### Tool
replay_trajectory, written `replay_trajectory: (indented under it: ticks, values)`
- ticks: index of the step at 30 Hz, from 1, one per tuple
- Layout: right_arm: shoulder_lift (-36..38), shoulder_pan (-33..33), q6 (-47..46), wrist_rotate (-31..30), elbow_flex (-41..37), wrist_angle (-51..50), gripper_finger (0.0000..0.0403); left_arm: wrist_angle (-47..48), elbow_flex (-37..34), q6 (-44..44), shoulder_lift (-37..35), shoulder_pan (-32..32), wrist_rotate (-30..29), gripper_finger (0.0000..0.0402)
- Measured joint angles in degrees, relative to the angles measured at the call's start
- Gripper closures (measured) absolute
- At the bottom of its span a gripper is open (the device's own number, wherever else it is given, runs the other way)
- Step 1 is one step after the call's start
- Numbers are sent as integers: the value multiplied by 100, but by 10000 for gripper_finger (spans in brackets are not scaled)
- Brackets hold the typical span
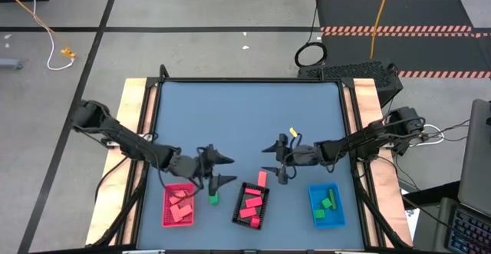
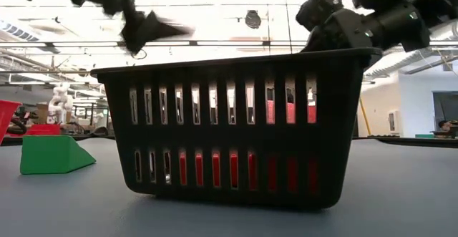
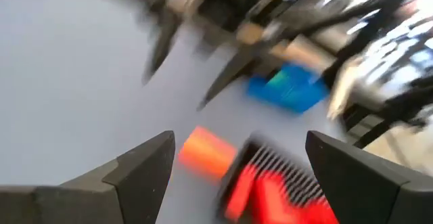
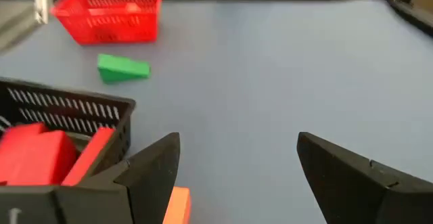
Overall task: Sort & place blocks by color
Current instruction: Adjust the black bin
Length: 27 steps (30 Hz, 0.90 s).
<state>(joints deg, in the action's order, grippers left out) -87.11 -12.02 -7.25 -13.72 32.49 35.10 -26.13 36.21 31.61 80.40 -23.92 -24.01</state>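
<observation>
Both grippers wide and empty: right gripper (image 1: 281, 164) hovers over the salmon block (image 1: 262, 178) beside the black tray (image 1: 265, 206); left gripper (image 1: 223, 169) must drop onto the green wedge (image 1: 213, 199).

1. The left arm (image 1: 115, 135) is built of dark, near-black segments joined by rounded joint housings.
2. The right arm (image 1: 376, 135) is finished in the same dark colour; a yellow tag (image 1: 292, 133) is seen near its wrist.
3. Each gripper, left gripper (image 1: 219, 169) and right gripper (image 1: 276, 162), is formed of two black, tapering, wedge-shaped fingers (image 4: 145, 173).
4. Thin dark cables are routed along both arms.
</observation>
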Motion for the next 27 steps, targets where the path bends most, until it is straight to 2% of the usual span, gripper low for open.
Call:
replay_trajectory:
  ticks: [4,7,9,12,18,22,27]
  values:
    - [68,94,205,-2,654,-1110,112,2182,202,1451,-301,66,0,66]
    - [65,213,531,-1,996,-1286,112,3544,452,2378,-322,67,28,66]
    - [67,306,779,0,1157,-1258,112,4088,590,2598,-322,53,186,66]
    - [67,450,1094,-2,1319,-1264,112,4401,769,2599,-311,5,469,66]
    - [67,548,962,22,1353,-1629,112,4521,1139,2280,-295,-145,505,66]
    - [67,522,973,53,1353,-2238,112,4966,1363,2999,-230,-144,587,66]
    - [65,519,1209,780,1351,-2847,112,5217,1436,3534,-74,-173,951,66]
